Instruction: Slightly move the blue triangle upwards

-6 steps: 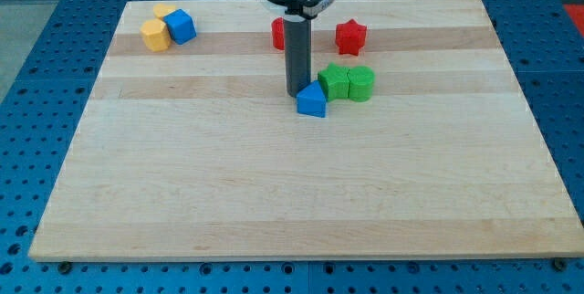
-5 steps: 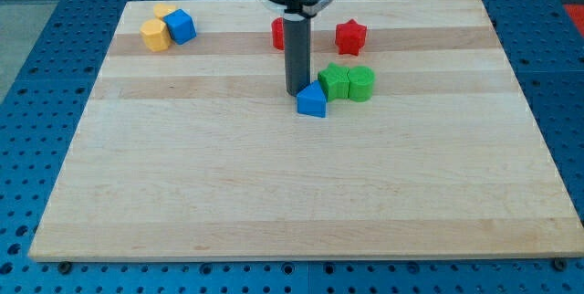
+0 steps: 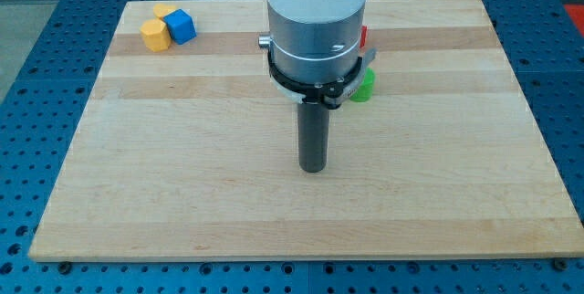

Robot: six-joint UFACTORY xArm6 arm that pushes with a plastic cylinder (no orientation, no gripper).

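Note:
The blue triangle does not show; the arm's body and the rod cover the spot near the green blocks where it stood. My tip (image 3: pixel 313 170) rests on the wooden board (image 3: pixel 182 194) below the board's middle, towards the view's bottom from that spot. The tip is clear of the blue triangle.
A sliver of a green block (image 3: pixel 365 85) and a sliver of a red block (image 3: pixel 363 36) show at the right of the arm. A blue cube (image 3: pixel 182 26) and two yellow blocks (image 3: pixel 155 34) sit at the board's top left.
The arm has moved from just above the blue triangle towards the view's bottom. It now hides the blue triangle, one green block and the red blocks.

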